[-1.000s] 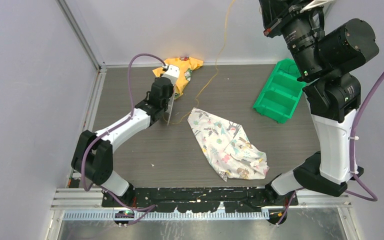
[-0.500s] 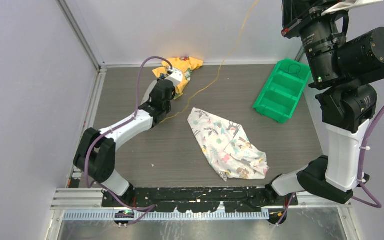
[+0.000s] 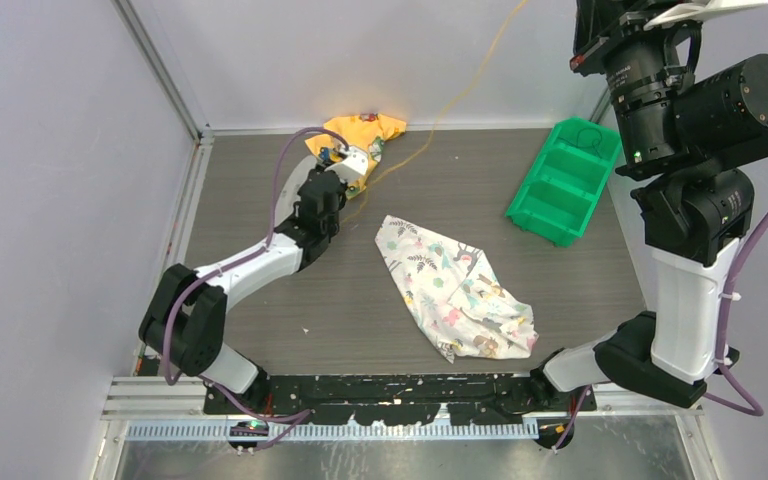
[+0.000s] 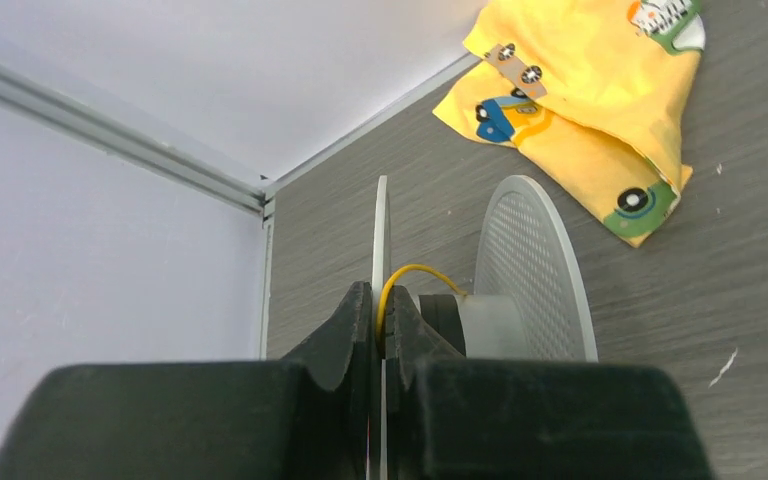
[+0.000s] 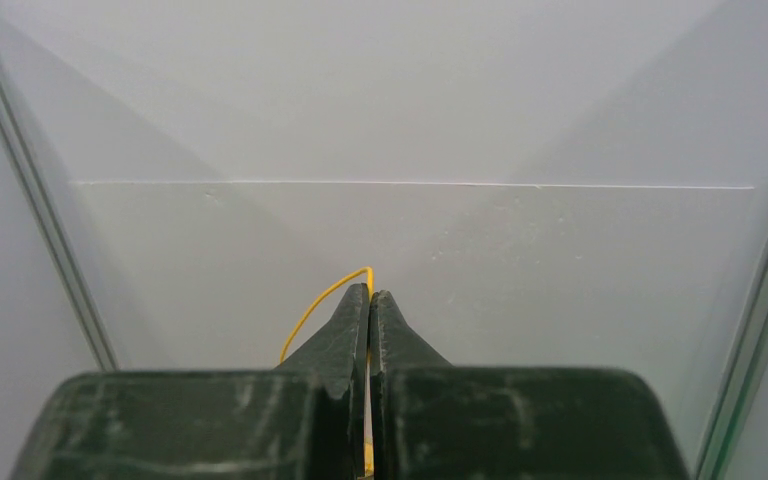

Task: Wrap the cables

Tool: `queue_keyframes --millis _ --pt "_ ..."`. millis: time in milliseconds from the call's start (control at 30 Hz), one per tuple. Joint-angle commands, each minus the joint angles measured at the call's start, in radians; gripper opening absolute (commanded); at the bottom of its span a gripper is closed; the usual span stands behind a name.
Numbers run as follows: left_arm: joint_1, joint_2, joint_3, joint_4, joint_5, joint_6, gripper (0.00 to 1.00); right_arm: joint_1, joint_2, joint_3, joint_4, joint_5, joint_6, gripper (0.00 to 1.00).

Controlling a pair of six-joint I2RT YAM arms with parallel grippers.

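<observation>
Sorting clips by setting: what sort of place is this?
Probably a robot lab test cell, not a home: bare white walls on aluminium framing, a table enclosed by them, and practice props like the green bin and patterned cloth.

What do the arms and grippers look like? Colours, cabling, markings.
The left arm and right arm: white link shells, black joint housings, a purple cable along each. A green indicator light on the right arm. The left gripper and right gripper: matte black tapered jaws.
</observation>
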Motion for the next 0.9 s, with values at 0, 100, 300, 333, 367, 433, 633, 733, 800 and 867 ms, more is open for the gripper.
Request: queue_keyframes --millis 0,100,300,333,367,433,633,733,800,867 --pt "0.005 -0.06 -0.004 0.066 0.134 0.116 0.0 -0.005 -0.027 0.011 0.032 0.107 -0.093 0.01" --pt "0.046 -0.118 -0.011 -0.1 0.322 0.061 0.0 -0.004 -0.029 -0.005 0.046 0.168 -0.161 0.0" --pt "0.098 -0.197 0.011 -0.315 0.46 0.086 0.0 -0.029 -0.008 -0.032 0.051 0.22 -0.225 0.01" --pt "0.098 -0.199 0.015 -0.331 0.444 0.108 0.0 -0.037 -0.004 -0.037 0.052 0.221 -0.225 0.01" --pt "0.098 -0.201 0.017 -0.344 0.431 0.13 0.0 -0.046 -0.001 -0.042 0.053 0.221 -0.224 0.0" --pt "0.098 -0.209 0.019 -0.355 0.404 0.163 0.0 -0.064 0.01 -0.045 0.048 0.219 -0.216 0.01" --pt "0.093 -0.218 0.015 -0.419 0.307 0.284 0.0 -0.144 0.036 -0.05 0.018 0.181 -0.152 0.01" --pt "0.084 -0.223 0.0 -0.418 0.239 0.388 0.0 -0.187 0.047 -0.059 0.008 0.168 -0.133 0.01" --pt "0.084 -0.244 0.003 -0.492 0.289 0.428 0.0 -0.22 0.053 -0.06 -0.002 0.147 -0.107 0.01" --pt "0.084 -0.283 -0.019 -0.513 0.364 0.474 0.0 -0.254 0.058 -0.06 -0.011 0.117 -0.071 0.01"
